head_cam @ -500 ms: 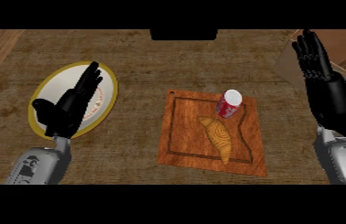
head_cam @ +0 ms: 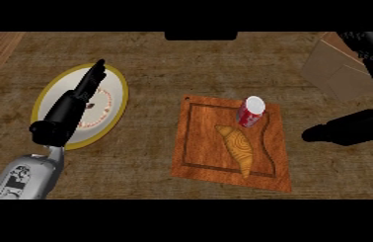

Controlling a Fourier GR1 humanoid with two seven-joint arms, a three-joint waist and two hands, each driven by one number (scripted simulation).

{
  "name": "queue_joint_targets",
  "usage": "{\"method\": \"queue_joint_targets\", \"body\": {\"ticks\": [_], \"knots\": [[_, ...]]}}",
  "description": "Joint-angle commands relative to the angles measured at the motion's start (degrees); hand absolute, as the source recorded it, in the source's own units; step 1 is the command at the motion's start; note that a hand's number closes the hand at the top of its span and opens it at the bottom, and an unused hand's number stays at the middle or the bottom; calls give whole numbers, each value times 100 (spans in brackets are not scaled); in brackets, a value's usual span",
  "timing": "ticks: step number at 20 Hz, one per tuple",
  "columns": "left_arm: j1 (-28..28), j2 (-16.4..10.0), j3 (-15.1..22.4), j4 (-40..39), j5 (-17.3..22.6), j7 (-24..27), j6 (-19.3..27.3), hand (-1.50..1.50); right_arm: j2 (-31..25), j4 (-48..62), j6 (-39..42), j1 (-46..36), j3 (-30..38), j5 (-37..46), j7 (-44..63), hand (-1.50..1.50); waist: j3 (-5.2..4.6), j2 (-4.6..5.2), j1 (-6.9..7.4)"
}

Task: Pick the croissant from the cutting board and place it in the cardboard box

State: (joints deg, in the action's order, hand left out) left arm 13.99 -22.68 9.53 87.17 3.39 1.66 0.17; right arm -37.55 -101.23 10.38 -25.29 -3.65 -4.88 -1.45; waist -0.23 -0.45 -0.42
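Looks like a kitchen: mottled brown worktop (head_cam: pixel 182 68) filling the frame. At left, a gold-rimmed dinner plate (head_cam: pixel 125 95); right of centre, a wooden cutting board (head_cam: pixel 207 159) bearing a croissant (head_cam: pixel 239 147) and a red-and-white can (head_cam: pixel 251 112). In the upper right corner, a cardboard box (head_cam: pixel 339 73).

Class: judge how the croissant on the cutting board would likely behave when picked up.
The croissant lies flat and curved, so it probably won't roll. Its ridged golden crust suggests it is light and may crush if squeezed. The red can stands upright near its upper end and might tip if brushed.
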Motion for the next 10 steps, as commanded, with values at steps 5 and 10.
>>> {"method": "queue_joint_targets", "body": {"ticks": [5,10], "knots": [[61,-39,-17,-385,-128,568,-369,0,-797,115,1001,123,-195,966,-1640,-150,24,71,39],[-62,-179,-172,66,-48,375,-489,0,-784,-279,994,-28,-922,2034,-1475,-150,21,41,103]]}}
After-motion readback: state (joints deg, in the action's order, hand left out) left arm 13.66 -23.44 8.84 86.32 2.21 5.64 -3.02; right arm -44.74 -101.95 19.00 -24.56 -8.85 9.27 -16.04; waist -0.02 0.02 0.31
